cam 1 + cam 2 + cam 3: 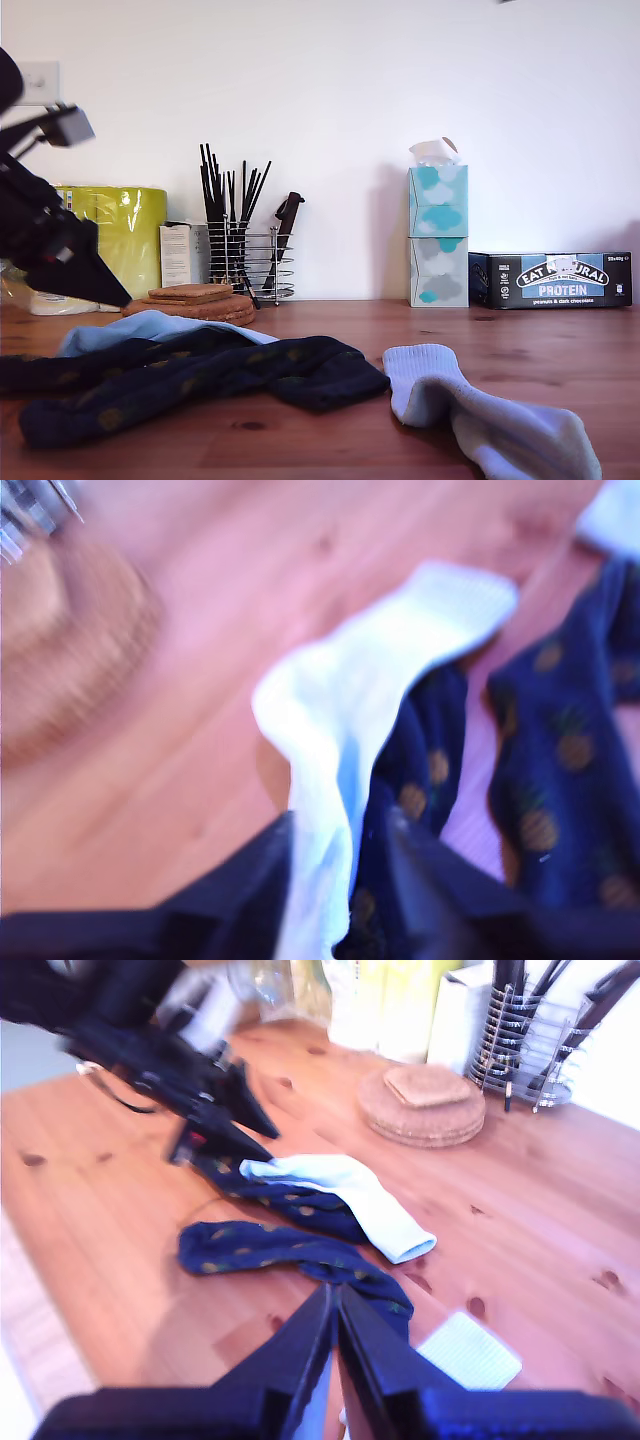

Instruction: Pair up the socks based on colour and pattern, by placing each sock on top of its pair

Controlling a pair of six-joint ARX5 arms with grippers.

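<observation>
Two socks sit between your first gripper (340,880) jaws, light blue sock (345,720) and dotted navy sock (425,770); lifting risks dragging both, while your second gripper (335,1335) hangs closed, empty.

The exterior view sits low at bench (520,345) level facing the wall, while both wrist views look down on the same socks (300,1220).

Light blue sock (500,415), yellow-dotted navy socks (200,375)
</observation>
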